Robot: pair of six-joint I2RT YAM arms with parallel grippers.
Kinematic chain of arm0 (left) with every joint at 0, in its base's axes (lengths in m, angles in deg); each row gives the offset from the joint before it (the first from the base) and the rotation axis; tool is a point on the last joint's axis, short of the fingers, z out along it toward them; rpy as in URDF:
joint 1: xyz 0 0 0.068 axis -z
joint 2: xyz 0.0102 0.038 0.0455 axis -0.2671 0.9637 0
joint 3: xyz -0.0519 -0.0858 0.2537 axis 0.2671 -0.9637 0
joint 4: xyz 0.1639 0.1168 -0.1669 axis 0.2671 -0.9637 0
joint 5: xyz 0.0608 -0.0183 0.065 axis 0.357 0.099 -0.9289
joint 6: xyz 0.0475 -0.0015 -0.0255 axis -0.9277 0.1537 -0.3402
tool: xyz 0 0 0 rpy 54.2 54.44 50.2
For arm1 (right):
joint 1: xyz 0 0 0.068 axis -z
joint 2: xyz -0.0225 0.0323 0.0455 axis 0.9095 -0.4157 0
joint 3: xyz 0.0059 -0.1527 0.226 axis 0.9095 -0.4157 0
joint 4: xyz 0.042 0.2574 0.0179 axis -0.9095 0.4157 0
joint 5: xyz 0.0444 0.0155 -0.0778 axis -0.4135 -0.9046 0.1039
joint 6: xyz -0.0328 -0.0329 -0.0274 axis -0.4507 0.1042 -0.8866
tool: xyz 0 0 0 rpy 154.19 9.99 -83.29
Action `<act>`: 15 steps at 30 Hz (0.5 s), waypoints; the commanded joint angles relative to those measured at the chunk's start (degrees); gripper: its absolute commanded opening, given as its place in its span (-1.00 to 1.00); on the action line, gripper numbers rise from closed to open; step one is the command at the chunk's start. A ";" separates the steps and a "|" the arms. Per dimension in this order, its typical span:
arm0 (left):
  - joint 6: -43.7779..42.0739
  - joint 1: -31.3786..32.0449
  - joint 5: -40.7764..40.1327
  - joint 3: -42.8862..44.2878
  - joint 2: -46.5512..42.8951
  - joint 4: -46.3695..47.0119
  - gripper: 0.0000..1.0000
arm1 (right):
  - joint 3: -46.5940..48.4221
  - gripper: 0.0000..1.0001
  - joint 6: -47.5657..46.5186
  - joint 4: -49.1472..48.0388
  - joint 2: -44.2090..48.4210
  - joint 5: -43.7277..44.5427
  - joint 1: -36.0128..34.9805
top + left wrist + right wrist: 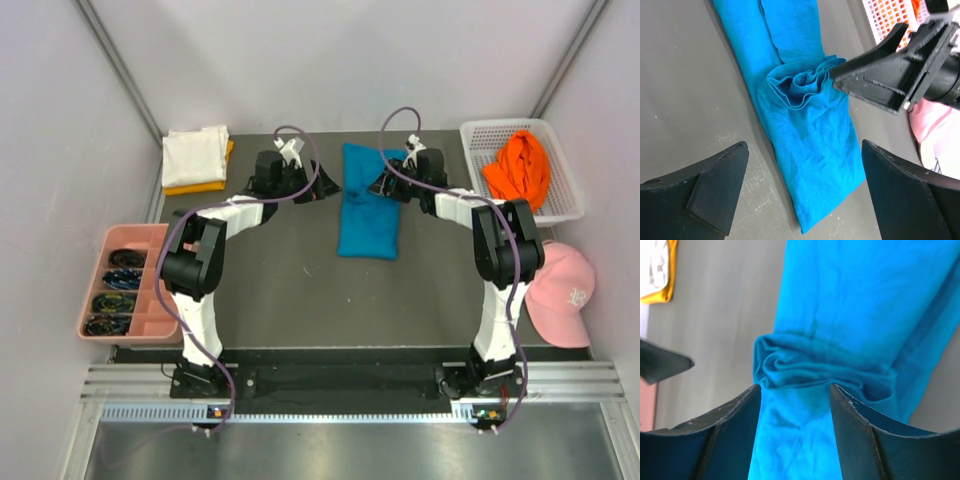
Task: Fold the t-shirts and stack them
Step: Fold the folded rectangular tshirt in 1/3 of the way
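Nearest me, a pink tray [150,240] sits to the left and a pink cap [560,290] to the right. Mid-table lies the teal-blue t-shirt [368,215], folded into a long strip running away from me. My left gripper [804,150] hangs just left of it, jaws spread wide, holding nothing. My right gripper [795,387] comes in from the other side, jaws apart, with its tips right at a bunched fold in the cloth. At the far left, the white t-shirt [195,152] rests on the yellow-orange t-shirt [200,186]. At the far right, the bright orange t-shirt [518,168] lies in a white basket [480,132].
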 commanded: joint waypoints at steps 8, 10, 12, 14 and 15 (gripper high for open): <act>-6.84 -0.11 -3.84 3.12 -3.10 -3.41 0.98 | 2.14 0.15 -5.84 0.79 3.48 23.00 0.27; -7.10 -0.11 -3.75 3.30 -3.63 -3.59 0.98 | 1.44 0.15 -6.11 1.67 6.98 29.33 0.27; -6.93 0.06 -3.05 3.48 -4.07 -3.16 0.98 | -1.19 0.16 -6.82 1.14 10.07 31.74 0.27; -8.06 0.59 -3.13 4.43 -4.07 -3.32 0.98 | -3.74 0.17 -7.17 1.23 14.36 33.49 0.27; -8.94 1.64 -3.75 5.05 -3.81 -4.02 0.98 | -4.36 0.17 -7.26 1.75 15.43 33.59 0.27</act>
